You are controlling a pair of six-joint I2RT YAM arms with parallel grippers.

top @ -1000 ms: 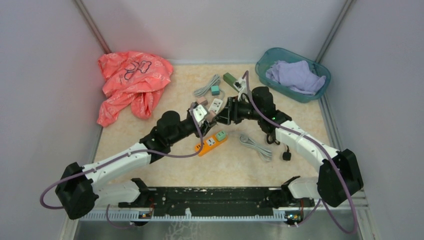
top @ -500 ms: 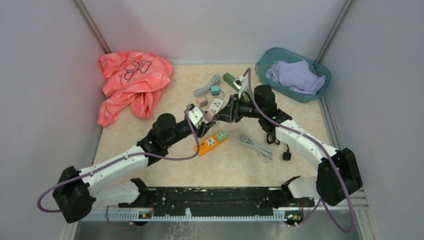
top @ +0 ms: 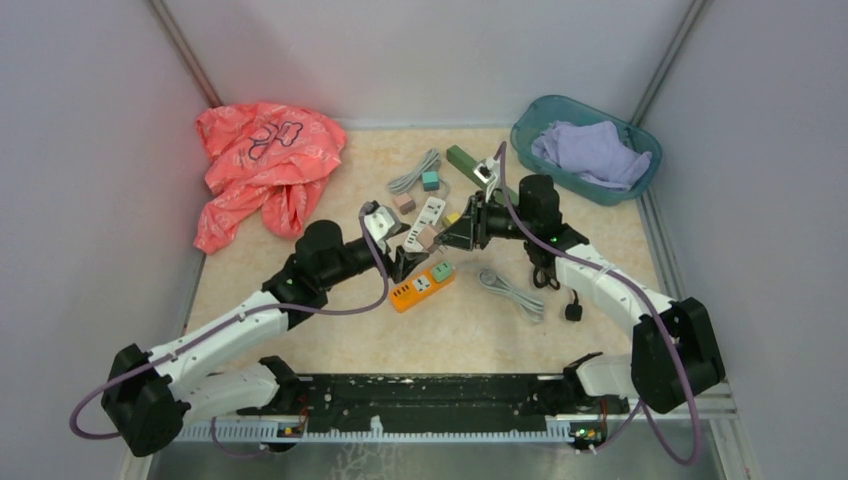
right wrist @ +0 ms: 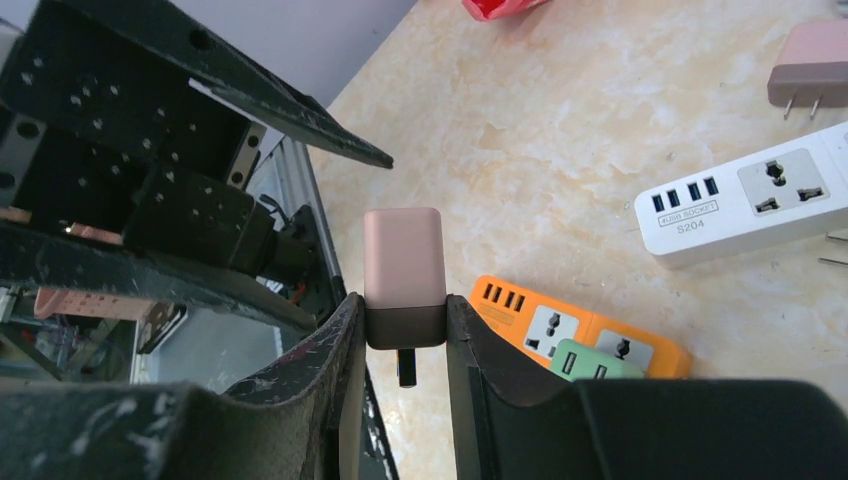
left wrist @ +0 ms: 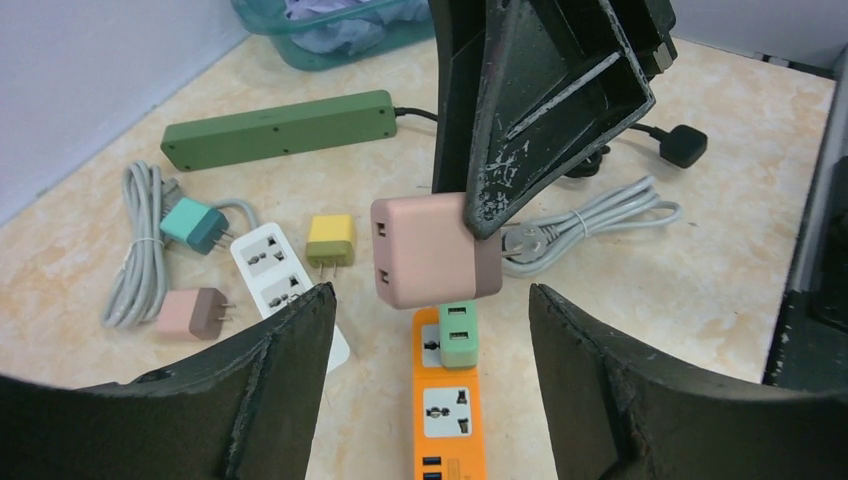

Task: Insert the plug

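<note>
Beige marbled table point(top: 330, 330), grey walls. Over the last second the left arm has pulled back toward its base. The left gripper point(left wrist: 430, 300) is spread wide and holds nothing. The right gripper point(right wrist: 404, 322) is clamped on the pink plug point(right wrist: 404, 262), which hangs in the air between the two grippers, above the orange strip point(top: 422, 286) (the strip's far socket already has a green adapter point(left wrist: 460, 335) in it). One catch: the prong I can see points back toward the right wrist, and the USB face looks at the left fingers. My read: the right can't push it in as held, so a regrasp or hand-over to the left comes before any insertion.
</note>
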